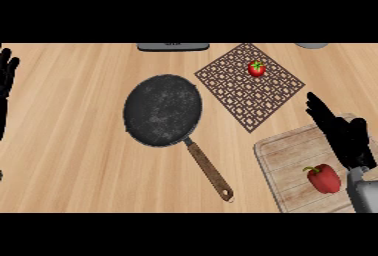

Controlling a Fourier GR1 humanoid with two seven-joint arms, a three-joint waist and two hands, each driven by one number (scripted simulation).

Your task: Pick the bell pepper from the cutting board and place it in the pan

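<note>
head view: right robot hand [345, 139] outstretched

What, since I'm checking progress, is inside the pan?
Nothing: the pan shows its whole dark inside, with no part covered. The bell pepper lies on the cutting board, near the right hand.

One each of pan [162, 110], cutting board [289, 149], bell pepper [323, 179], tomato [256, 68], mat [247, 97].
</note>
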